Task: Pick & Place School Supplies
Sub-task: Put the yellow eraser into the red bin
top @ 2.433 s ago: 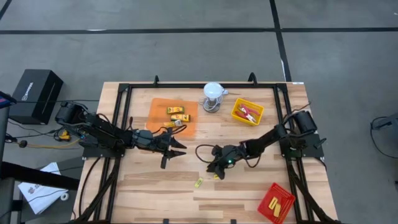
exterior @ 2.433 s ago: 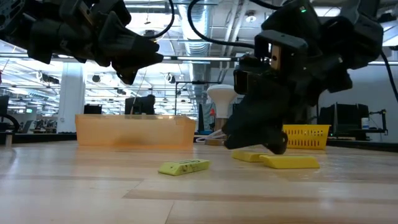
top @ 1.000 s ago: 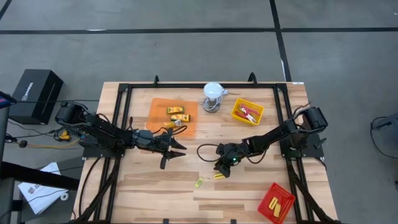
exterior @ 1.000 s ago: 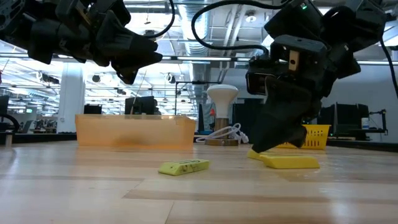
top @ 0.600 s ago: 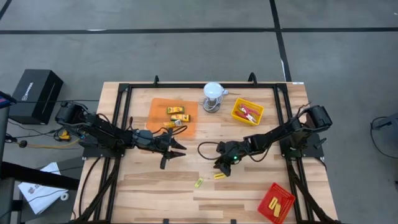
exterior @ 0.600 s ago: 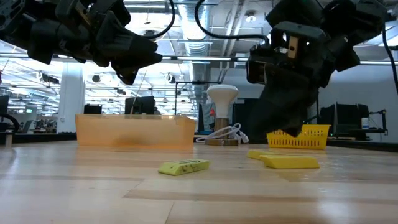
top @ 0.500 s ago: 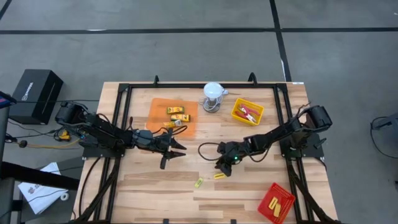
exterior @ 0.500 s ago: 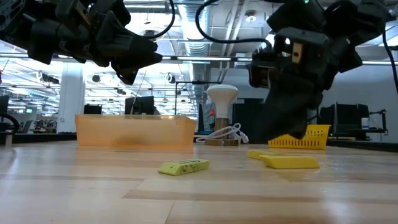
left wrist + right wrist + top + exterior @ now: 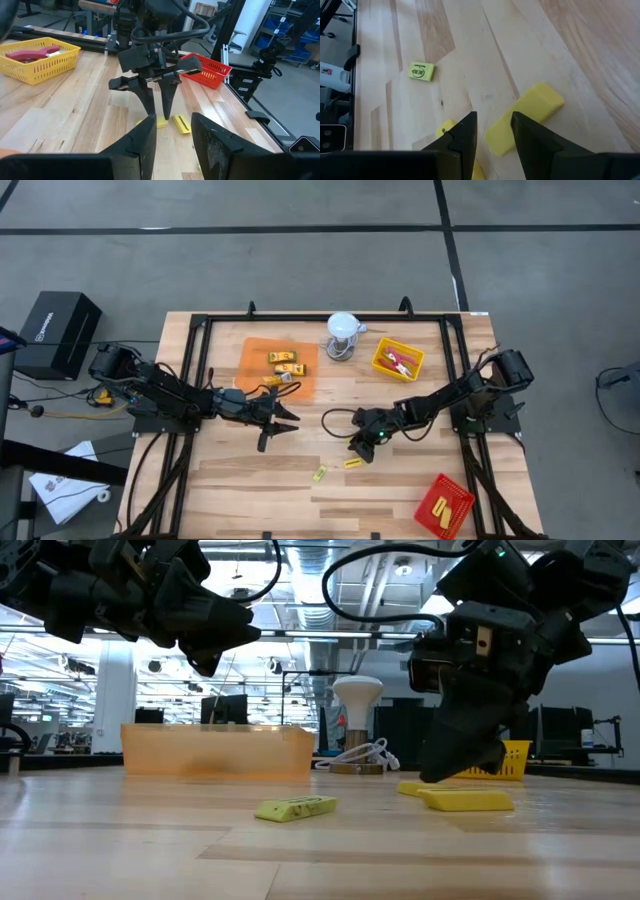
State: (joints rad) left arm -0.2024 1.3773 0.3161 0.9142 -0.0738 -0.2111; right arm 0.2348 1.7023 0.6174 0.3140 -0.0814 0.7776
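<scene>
Across the big wooden desk point(image 9: 400, 490) you have both dark arms out. Your right gripper point(image 9: 359, 450) hangs low near the middle, tips down, right over a flat yellow block point(image 9: 525, 117) and a smaller yellow piece point(image 9: 408, 788) just beside it. Its jaws are partly open, and you can see nothing held in them. Your left gripper point(image 9: 280, 420) waits up in the air near the flat orange tray point(image 9: 250, 375). Its jaws are partly open too, and empty.

It looks like you are at the picking step. Next you would likely line the right jaws up on each side of the yellow block, go down, and close. The block lies flat on the wood, so it may slip away if you squeeze it crooked.

Some supplies sit in trays already: yellow packets with dark labels point(image 9: 286, 363) in the orange tray, red-handled tools point(image 9: 403, 361) in the yellow mesh basket point(image 9: 383, 365), and yellow pieces in the red mesh basket point(image 9: 462, 510) at the desk's corner. A small green-yellow packet point(image 9: 320, 474) lies loose near the front.

Behind the desk is a big bright room with shelves and pipes.
</scene>
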